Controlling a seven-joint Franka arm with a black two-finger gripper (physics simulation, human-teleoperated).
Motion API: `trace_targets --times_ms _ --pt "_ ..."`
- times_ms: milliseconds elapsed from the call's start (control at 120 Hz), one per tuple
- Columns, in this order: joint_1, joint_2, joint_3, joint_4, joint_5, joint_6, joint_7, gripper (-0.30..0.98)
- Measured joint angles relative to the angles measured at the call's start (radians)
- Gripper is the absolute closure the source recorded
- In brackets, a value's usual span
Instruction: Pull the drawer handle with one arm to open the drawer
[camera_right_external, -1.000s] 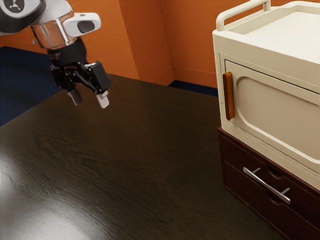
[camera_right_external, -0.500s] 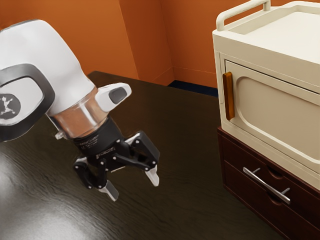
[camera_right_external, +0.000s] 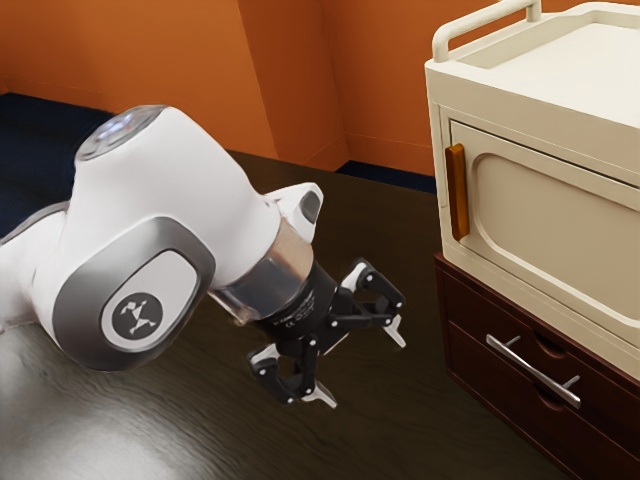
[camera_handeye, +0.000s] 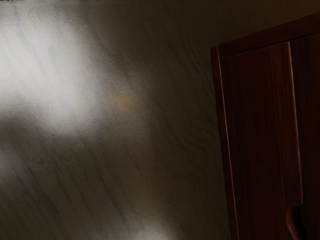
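Gripper (camera_right_external: 360, 366), black and two-fingered, is spread wide with nothing in it, a bit apart from the dark red wooden cabinet (camera_right_external: 450, 268), tips angled toward it, prob so they can straddle the bar. Long silver metal handle (camera_right_external: 533, 371) stands off the cabinet's front on two posts, leaving room to grab behind. Plain dark red drawer (camera_right_external: 475, 320) looks closed, so imo line up before pulling.
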Motion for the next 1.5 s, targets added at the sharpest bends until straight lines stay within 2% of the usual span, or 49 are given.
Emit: trace_targets --times_ms 125,233,508,683,900,1000,1283,1500 --pt "-0.002 0.047 -0.034 0.030 0.060 0.068 -0.081 0.03" --pt "-0.013 0.071 -0.074 0.047 0.087 0.099 -0.139 0.03" --pt "-0.058 0.126 -0.093 0.042 0.096 0.141 -0.269 0.05" --pt "-0.061 0.208 -0.094 0.044 0.104 0.247 -0.320 0.06" --pt "-0.072 0.232 -0.093 0.041 0.111 0.363 -0.348 0.09" --pt "-0.086 0.249 -0.093 0.041 0.145 0.399 -0.356 0.09" --pt "-0.104 0.268 -0.093 0.032 0.174 0.445 -0.374 0.23" --pt "-0.100 0.299 -0.091 0.038 0.180 0.469 -0.384 0.27"
